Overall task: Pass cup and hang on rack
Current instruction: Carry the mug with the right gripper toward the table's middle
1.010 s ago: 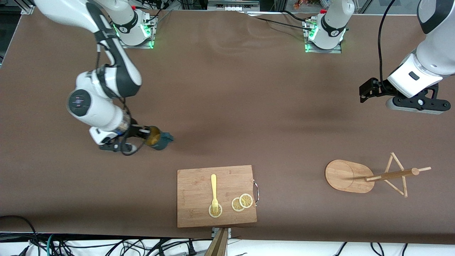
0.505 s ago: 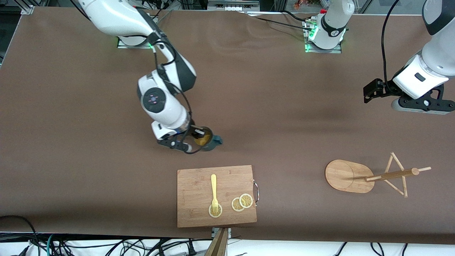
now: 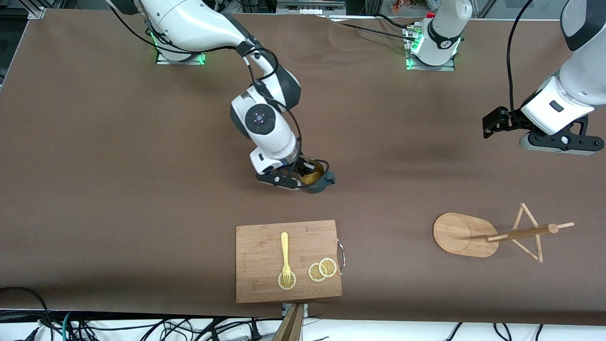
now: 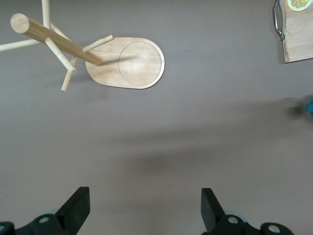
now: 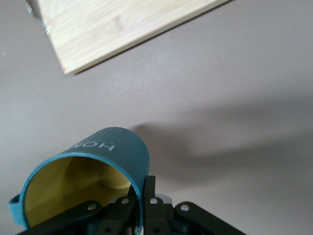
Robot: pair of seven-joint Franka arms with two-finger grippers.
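Right gripper (image 3: 310,179) held the cup (image 3: 316,181) in the air over bare table, near mid-table, above the stretch just farther from the front camera than the board (image 3: 288,260). Its fingers were pinched on the cup wall, one inside the yellow interior and one outside, as the right wrist view showed (image 5: 139,198). The cup (image 5: 83,181) was tipped, mouth partly toward the front camera, with the handle sticking out toward the left arm's end of the table.

Left gripper (image 3: 551,140) hung over bare table toward its own end, jaws wide and holding nothing; both fingers (image 4: 78,210) were apart in its wrist view, with only tabletop between them. This arm waited.

The rack (image 3: 492,234) was upright near the left arm's end, nearer the front camera than the spot under the left gripper. From the left wrist, its post (image 4: 56,40) leaned across the picture and the pegs fanned out from it above the oval base.

Key relation: cup and left gripper were well apart, the gap running along the table's length. The cup lay toward the right arm's end from the open jaws, handle pointing back toward them. The left arm was far nearer the rack. Judged: a hand-over somewhere between them comes next, and the left jaws will need the wall or rim, leaving the handle free for a peg.

A fork (image 3: 285,253) and lemon slices (image 3: 323,270) lay on the board, untouched.
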